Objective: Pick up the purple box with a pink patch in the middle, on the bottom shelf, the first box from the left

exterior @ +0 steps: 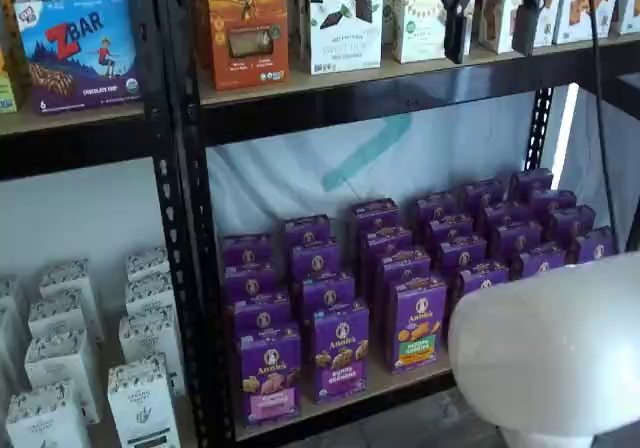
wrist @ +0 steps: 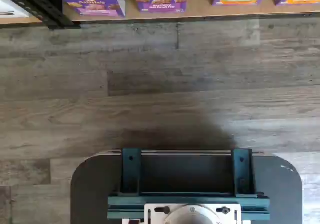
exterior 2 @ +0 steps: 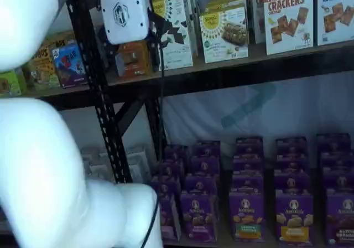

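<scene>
your gripper [exterior: 492, 23] is hanging with its fingers spread, well above the purple box [exterior: 268, 373], so you are approaching and next needing a long descent.

The purple box [exterior: 268, 373] is seen standing upright in the lower middle of a shelf view, at the front of the leftmost row of purple boxes. A round white logo is printed on its upper front and a pink band across its lower front. It rests on the bottom shelf [exterior: 400, 380], a light-brown board, close to the front edge. In the wrist view the box [wrist: 93, 0] and the shelf [wrist: 200, 9] are also shown, partly cut by the frame.
</scene>
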Action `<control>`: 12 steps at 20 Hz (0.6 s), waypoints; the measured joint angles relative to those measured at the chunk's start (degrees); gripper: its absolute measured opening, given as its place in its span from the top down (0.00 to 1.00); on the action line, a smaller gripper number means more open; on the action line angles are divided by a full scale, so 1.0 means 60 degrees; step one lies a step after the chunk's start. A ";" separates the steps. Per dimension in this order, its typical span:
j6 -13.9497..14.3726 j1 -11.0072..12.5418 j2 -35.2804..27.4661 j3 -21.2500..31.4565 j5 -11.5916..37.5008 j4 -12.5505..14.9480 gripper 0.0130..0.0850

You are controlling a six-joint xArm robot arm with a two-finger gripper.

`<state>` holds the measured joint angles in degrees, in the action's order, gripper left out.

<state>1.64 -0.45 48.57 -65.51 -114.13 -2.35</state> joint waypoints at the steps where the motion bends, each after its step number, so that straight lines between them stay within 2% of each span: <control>1: -0.0053 0.0093 0.0008 0.0007 0.0008 -0.0109 0.00; 2: -0.0188 0.0376 0.0032 0.0034 0.0032 -0.0407 0.00; 5: -0.0261 0.0484 0.0071 0.0071 0.0093 -0.0545 0.00; 8: -0.0221 0.0420 0.0080 0.0092 0.0120 -0.0507 0.00; 12: -0.0045 0.0151 0.0075 0.0240 0.0215 -0.0302 0.00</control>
<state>1.37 0.45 49.03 -64.07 -112.84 -4.16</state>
